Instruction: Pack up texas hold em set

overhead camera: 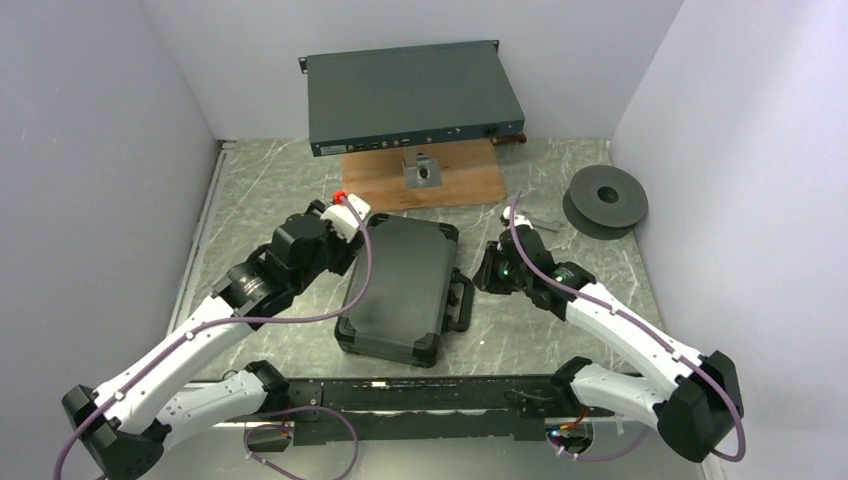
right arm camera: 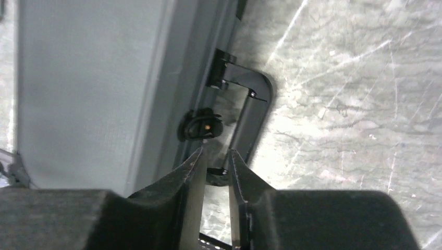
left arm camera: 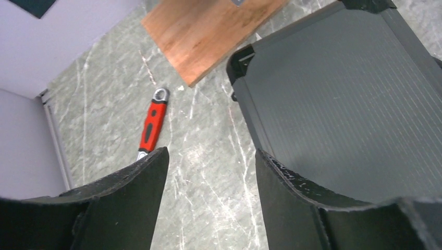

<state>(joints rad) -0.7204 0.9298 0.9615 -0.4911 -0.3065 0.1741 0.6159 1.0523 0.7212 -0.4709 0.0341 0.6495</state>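
Note:
The black hard case [overhead camera: 400, 285] lies flat and closed in the middle of the table, its handle [overhead camera: 463, 300] on the right side. My left gripper [overhead camera: 350, 215] hovers at the case's far-left corner. In the left wrist view it [left arm camera: 211, 151] is open over bare table, with the case's ribbed lid [left arm camera: 354, 104] to its right. My right gripper [overhead camera: 487, 272] sits at the handle side. In the right wrist view its fingers [right arm camera: 215, 151] stand a narrow slit apart, opening over the lower end of the handle [right arm camera: 255, 114] beside a latch [right arm camera: 200, 125]. No chips, discs or dice show.
A red-handled tool [left arm camera: 152, 125] lies on the table left of the case. Behind it a wooden board [overhead camera: 425, 180] carries a small grey block. A large grey-blue rack unit [overhead camera: 412, 95] stands at the back, and a dark spool [overhead camera: 605, 198] lies at the right. Walls close in on both sides.

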